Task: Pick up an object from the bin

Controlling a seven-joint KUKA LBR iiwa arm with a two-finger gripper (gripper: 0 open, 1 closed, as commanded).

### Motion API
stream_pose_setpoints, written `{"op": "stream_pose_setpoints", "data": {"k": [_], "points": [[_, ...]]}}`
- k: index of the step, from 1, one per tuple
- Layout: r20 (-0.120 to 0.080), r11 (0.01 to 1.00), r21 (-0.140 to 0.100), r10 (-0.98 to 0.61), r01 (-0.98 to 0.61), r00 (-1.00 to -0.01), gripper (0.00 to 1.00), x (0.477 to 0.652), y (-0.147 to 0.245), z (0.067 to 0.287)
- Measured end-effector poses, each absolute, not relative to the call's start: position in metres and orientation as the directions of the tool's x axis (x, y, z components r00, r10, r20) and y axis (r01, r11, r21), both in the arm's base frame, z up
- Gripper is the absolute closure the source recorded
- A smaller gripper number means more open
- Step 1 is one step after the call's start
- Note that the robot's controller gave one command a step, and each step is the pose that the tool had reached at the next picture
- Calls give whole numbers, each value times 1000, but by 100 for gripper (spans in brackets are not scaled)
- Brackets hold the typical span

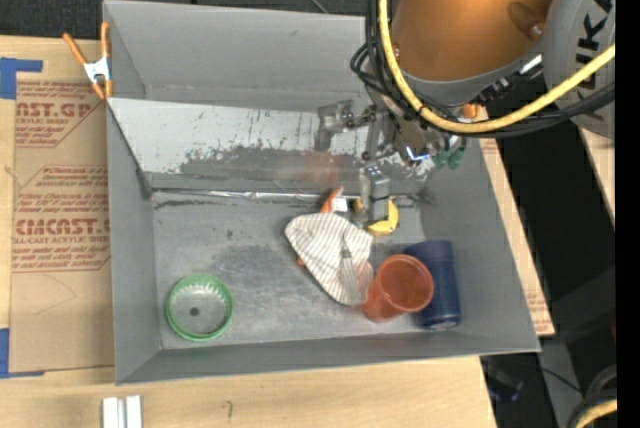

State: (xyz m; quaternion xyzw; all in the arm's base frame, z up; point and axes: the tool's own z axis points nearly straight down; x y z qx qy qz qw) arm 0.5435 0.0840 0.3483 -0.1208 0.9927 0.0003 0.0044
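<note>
My gripper (378, 196) hangs below the wrist in the right half of the bin, near the back wall. Its tip is just above a small yellow piece (385, 222) and next to a small orange-and-white piece (335, 203). A crumpled white cloth with thin stripes (328, 254) lies just in front of the gripper, toward the bin's middle. To the cloth's right an orange-brown cup (401, 286) lies on its side, mouth facing up toward the camera. A dark blue cylinder (439, 282) rests against the cup's right side.
A round green translucent lid (199, 306) lies alone in the front left corner. The bin's left half and back slope hold bare grey metal. The arm's orange cover and cables hang over the back right corner.
</note>
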Motion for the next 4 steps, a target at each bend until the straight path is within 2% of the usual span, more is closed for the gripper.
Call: {"op": "stream_pose_setpoints", "data": {"k": [1,2,3,4], "points": [[-6,955,-1,-296,-296,-955,0,540,47,315],[-11,967,-3,-256,-256,-967,0,535,43,299],[8,931,4,-364,-364,-931,0,524,53,308],[-17,915,-5,-404,-404,-914,0,526,53,299]]}}
